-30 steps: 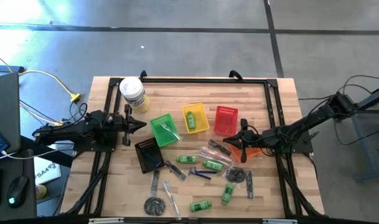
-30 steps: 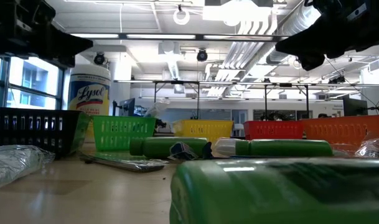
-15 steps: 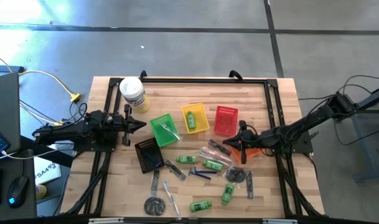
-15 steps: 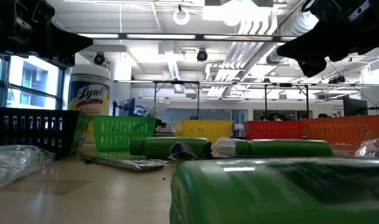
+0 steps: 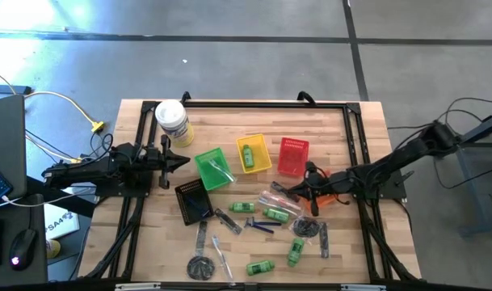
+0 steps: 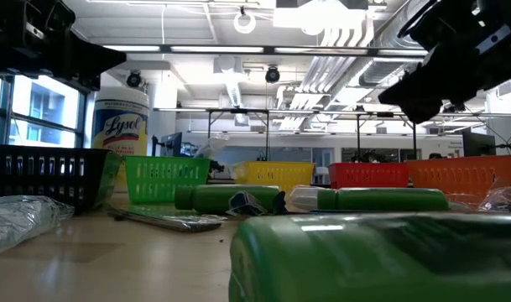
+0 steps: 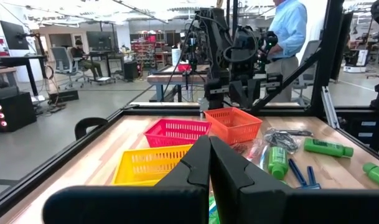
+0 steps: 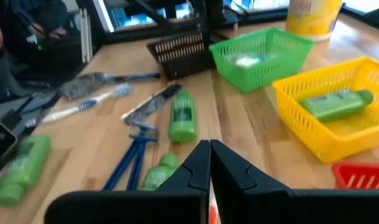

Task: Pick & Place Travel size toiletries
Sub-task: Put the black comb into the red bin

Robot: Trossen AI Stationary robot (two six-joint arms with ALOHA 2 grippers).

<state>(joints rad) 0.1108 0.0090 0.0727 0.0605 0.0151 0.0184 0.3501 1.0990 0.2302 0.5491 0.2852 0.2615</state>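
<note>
The travel size toiletries lie loose on the table's near middle: green mini bottles (image 5: pixel 243 208) (image 8: pixel 182 115), a blue razor (image 5: pixel 262 226) (image 8: pixel 130 158), a toothbrush (image 8: pixel 83 106), dark combs (image 5: pixel 228 220) and round pieces (image 5: pixel 307 228). One green bottle (image 8: pixel 335 102) lies in the yellow basket (image 5: pixel 254 153). My right gripper (image 5: pixel 288 190) (image 8: pixel 209 162) is shut with nothing in it, hanging above the table just right of the loose items and tipped a little down. My left gripper (image 5: pixel 185 162) (image 7: pixel 209 155) waits shut at the table's left, level, beside the green basket (image 5: pixel 212 168).
A red basket (image 5: pixel 293 156) stands at the back, an orange basket (image 5: pixel 330 194) under my right arm, and a black basket (image 5: pixel 193 200) left of the items. A white canister (image 5: pixel 172 121) stands at the far left. A person shows beyond the table in the left wrist view.
My right gripper has sunk a little and edged toward the table's left, over the loose items, tipping further down as it went. It has stayed shut. Nothing on the table has moved.
</note>
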